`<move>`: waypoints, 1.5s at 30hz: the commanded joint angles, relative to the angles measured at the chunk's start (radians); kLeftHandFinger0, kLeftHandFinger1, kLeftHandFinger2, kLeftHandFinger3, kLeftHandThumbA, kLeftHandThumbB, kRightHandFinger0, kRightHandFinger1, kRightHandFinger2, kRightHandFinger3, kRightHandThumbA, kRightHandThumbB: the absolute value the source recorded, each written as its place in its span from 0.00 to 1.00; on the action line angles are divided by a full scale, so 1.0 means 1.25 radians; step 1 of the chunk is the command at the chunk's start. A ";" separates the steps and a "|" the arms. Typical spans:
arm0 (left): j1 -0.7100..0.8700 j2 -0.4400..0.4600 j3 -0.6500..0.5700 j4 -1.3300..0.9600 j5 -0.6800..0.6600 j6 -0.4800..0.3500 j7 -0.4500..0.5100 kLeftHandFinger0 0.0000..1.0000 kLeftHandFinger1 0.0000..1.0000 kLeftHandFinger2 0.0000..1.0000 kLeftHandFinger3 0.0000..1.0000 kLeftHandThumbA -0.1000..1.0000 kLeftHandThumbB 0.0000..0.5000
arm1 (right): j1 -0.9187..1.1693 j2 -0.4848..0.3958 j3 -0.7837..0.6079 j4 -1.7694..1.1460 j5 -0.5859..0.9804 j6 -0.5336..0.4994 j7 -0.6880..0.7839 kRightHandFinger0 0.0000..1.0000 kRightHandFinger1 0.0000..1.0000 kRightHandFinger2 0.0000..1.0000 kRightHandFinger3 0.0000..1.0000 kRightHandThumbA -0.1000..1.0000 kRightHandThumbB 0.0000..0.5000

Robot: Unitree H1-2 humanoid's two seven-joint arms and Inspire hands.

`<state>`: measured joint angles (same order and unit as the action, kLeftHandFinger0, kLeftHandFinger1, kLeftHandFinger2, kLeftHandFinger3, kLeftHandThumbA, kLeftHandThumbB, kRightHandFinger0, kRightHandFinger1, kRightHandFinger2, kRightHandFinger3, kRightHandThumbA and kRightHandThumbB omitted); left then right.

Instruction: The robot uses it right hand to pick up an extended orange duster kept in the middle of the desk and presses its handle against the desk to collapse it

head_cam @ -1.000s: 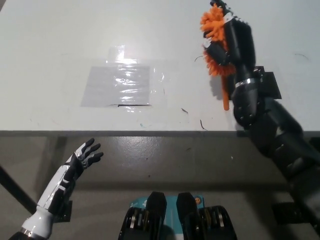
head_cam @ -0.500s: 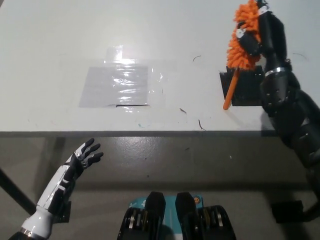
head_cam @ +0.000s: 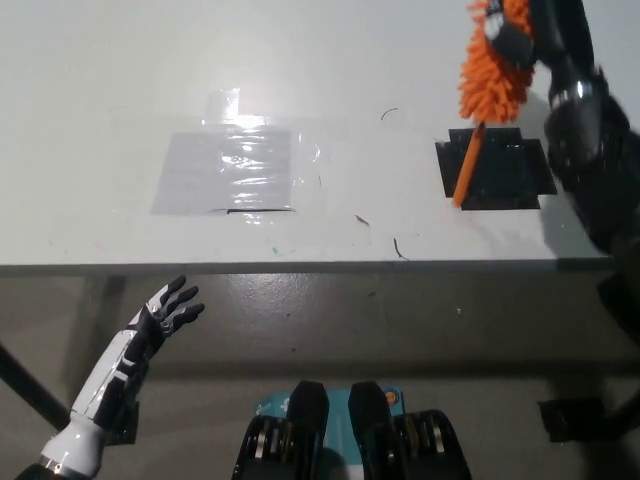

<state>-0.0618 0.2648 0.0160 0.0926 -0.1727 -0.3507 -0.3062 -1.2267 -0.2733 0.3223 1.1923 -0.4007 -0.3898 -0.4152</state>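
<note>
Already lifted, the duster (head_cam: 493, 62) sits at the frame's upper right, its fluffy head gripped by the black right hand (head_cam: 535, 30), and its handle slants down so the tip, still in the air, overlaps a black patch (head_cam: 510, 165) in view. Pickup looks done; the handle is apparently already collapsed, so setting the duster down remains. At lower left, the white left hand (head_cam: 165, 310) rests with fingers spread, below the desk edge.

duster head (head_cam: 495, 70): shaggy orange cloth fringe, matt
duster handle (head_cam: 465, 172): smooth orange plastic
counter (head_cam: 100, 120): smooth white, faintly scuffed
film patch (head_cam: 225, 172): glossy clear plastic, wrinkled
black patch (head_cam: 510, 170): matt
right hand (head_cam: 535, 30): dark plastic, slight sheen
</note>
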 commanded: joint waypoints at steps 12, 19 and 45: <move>-0.005 0.023 0.008 -0.033 -0.018 -0.007 -0.011 0.96 0.90 1.00 1.00 1.00 0.52 | -0.223 -0.068 0.088 0.022 -0.105 0.210 0.200 1.00 1.00 1.00 1.00 0.74 0.95; -0.012 0.025 0.008 -0.026 -0.017 -0.009 -0.011 0.97 0.90 1.00 1.00 1.00 0.52 | -0.240 -0.103 0.155 -0.014 -0.157 0.264 0.236 1.00 1.00 1.00 1.00 0.80 1.00; -0.083 -0.006 0.012 0.017 0.004 -0.045 0.016 1.00 1.00 1.00 1.00 1.00 0.67 | 0.496 -0.282 -0.330 -1.558 0.224 0.436 0.328 1.00 1.00 1.00 1.00 1.00 0.74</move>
<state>-0.0538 0.2554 0.0115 0.1242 -0.1719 -0.3504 -0.3059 -0.9253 -0.4696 0.3078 0.3790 -0.5066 0.0055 -0.0294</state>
